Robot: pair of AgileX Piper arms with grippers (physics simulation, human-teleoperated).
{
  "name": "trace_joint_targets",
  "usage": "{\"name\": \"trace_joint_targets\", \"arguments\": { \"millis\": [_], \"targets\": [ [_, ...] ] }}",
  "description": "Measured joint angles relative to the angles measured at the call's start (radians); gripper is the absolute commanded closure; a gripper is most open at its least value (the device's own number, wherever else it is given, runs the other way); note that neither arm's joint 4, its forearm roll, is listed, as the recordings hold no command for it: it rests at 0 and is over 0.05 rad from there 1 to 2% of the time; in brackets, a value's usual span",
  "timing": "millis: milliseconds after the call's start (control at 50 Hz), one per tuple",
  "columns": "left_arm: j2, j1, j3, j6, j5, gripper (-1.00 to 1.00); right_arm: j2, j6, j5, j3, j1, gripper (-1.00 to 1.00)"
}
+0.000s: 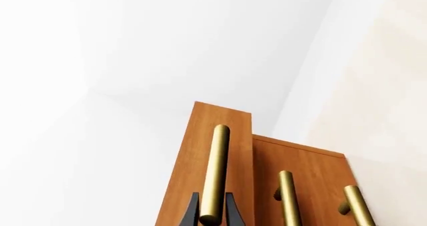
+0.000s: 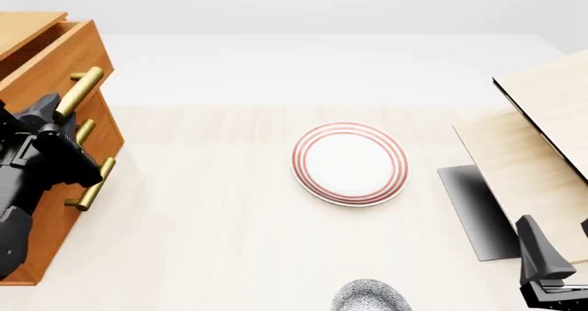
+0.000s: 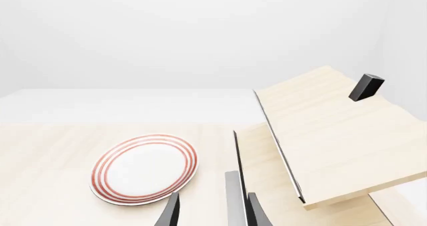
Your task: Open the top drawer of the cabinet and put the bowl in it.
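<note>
The orange-brown cabinet [image 2: 54, 218] stands at the table's left edge. Its top drawer [image 2: 81, 49] sticks out a little past the two lower ones, with a gap showing behind its front. My left gripper [image 2: 57, 115] is shut on the top drawer's brass handle [image 1: 215, 166]; in the left wrist view a dark finger sits on each side of the bar. The speckled bowl [image 2: 370, 298] rests at the near table edge, partly cut off. At the near right my right gripper [image 3: 213, 211] hangs open and holds nothing, well to the right of the bowl.
A flat white plate with red rings [image 2: 350, 163] lies mid-table. A pale wood structure with a black panel [image 2: 538, 153] fills the right side, close to the right gripper [image 2: 555, 256]. The two lower drawers' handles [image 1: 288, 196] sit beside the gripped one.
</note>
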Motion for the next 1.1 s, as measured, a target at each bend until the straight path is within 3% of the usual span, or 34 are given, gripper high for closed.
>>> {"name": "trace_joint_targets", "arguments": {
  "millis": [1100],
  "targets": [
    [-0.035, -0.186, -0.009, 0.015, 0.068, 1.00, -0.003, 0.000, 0.004, -0.001, 0.000, -1.00]
  ]
}}
